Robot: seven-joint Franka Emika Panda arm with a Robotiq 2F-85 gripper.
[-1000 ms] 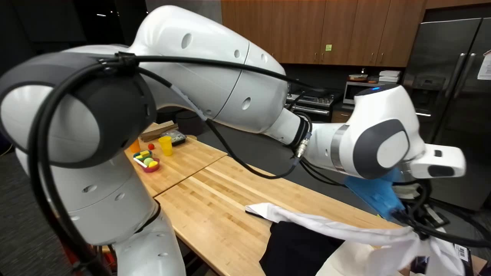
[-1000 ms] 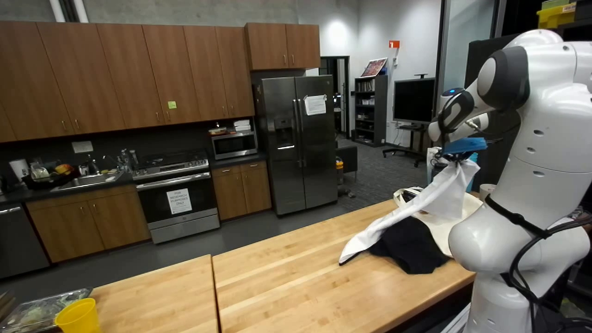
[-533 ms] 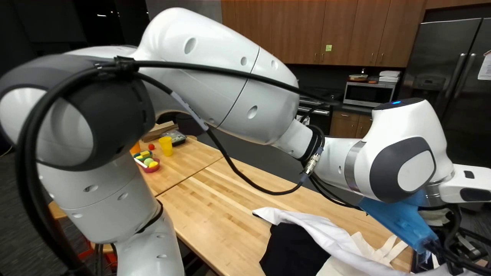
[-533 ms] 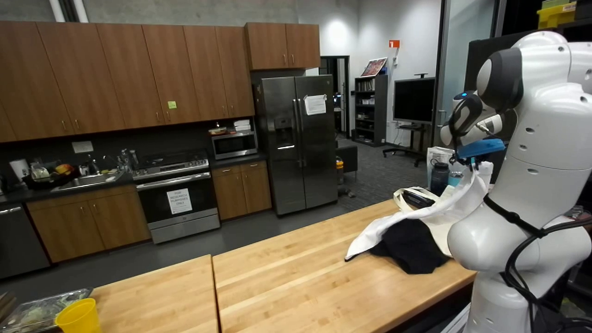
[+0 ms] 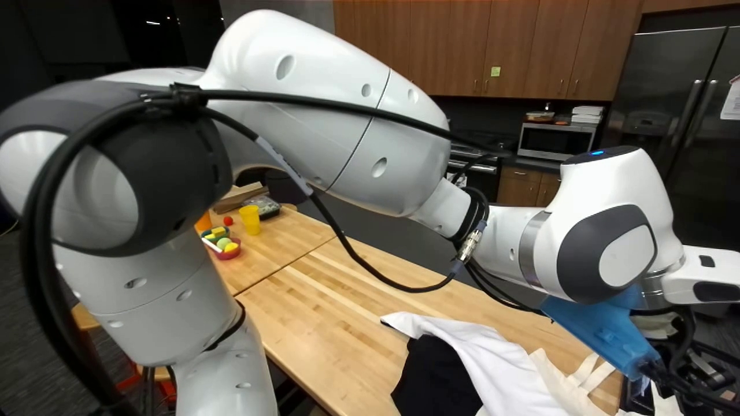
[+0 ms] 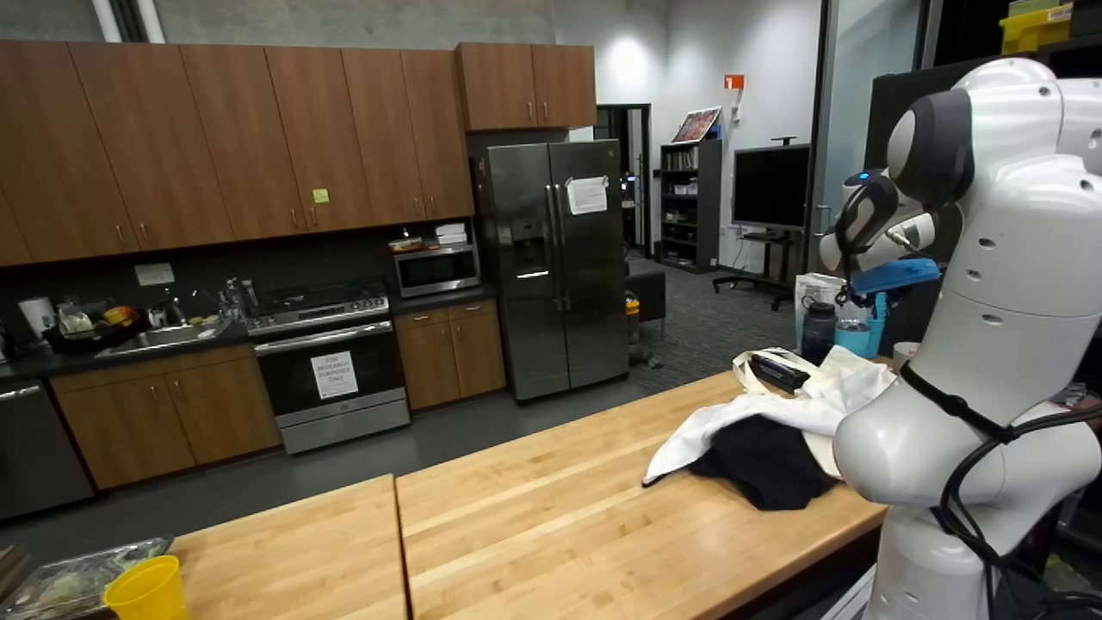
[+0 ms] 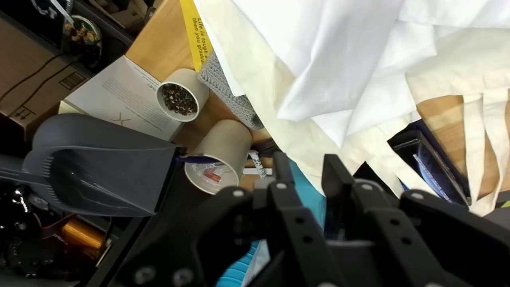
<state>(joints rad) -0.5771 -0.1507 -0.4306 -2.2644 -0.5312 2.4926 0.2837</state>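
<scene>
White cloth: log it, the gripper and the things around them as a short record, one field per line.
Gripper: partly open, nothing held, clear of the white cloth
White cloth: rumpled, lying over the cream bag and part of the black cloth
Cream bag: on the table, straps showing at one side
Dustpan: grey, toward the left edge of the wrist view
Yellow cup: upright, on the other table section
Unclear: whether white and black cloth are one piece
</scene>
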